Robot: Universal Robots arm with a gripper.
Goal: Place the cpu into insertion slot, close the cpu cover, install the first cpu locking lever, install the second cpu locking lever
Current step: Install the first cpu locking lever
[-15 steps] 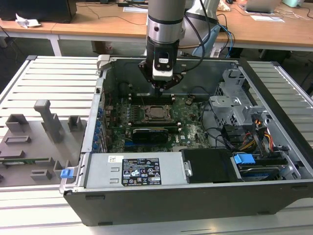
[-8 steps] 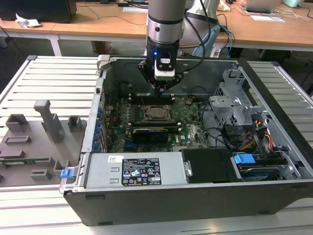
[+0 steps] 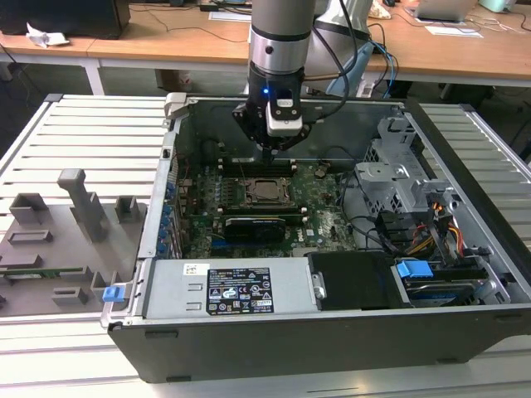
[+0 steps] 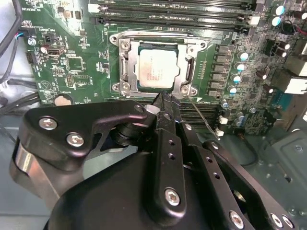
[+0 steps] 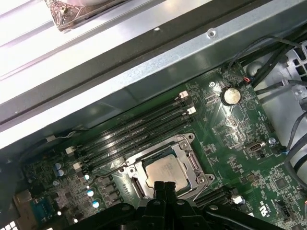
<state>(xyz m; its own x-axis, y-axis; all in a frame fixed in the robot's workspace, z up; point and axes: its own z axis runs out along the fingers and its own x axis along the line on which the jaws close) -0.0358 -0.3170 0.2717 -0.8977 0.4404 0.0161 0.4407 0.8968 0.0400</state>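
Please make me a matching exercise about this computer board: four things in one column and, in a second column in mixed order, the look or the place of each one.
Things:
1. cpu
2. memory slots
3. gripper
4. coin battery

Descriptions:
A. round and silvery, on the green board
B. long, narrow and black, in parallel rows
C. silvery-grey square in the window of the cpu cover
D. black, its tips at the cover's edge

Pairs: 1-C, 2-B, 3-D, 4-A
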